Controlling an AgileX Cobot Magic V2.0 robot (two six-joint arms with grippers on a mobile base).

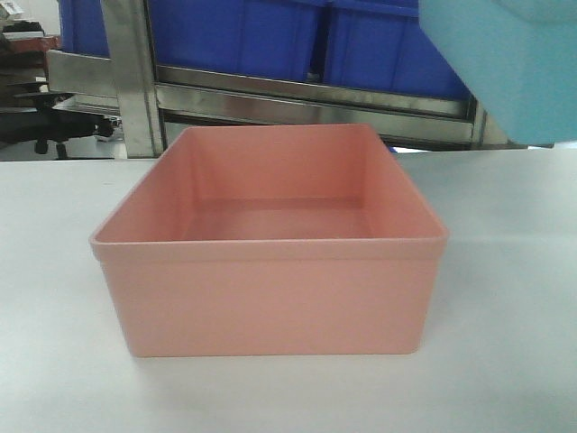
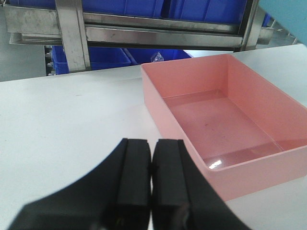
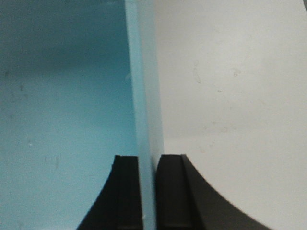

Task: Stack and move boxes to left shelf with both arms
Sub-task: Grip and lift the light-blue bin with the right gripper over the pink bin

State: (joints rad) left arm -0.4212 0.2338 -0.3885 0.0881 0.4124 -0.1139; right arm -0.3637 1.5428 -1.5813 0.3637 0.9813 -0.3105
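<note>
The salmon-pink box sits open and empty on the white table, also seen in the left wrist view. The light blue box hangs tilted in the air at the upper right, above and behind the pink one. My right gripper is shut on the blue box's wall, one finger inside and one outside. My left gripper is shut and empty, high over the table just left of the pink box. The left shelf's rollers are out of view.
A steel rack stands behind the table, with an upright post at the left and dark blue bins on it. More dark blue bins sit lower down. An office chair is at the far left.
</note>
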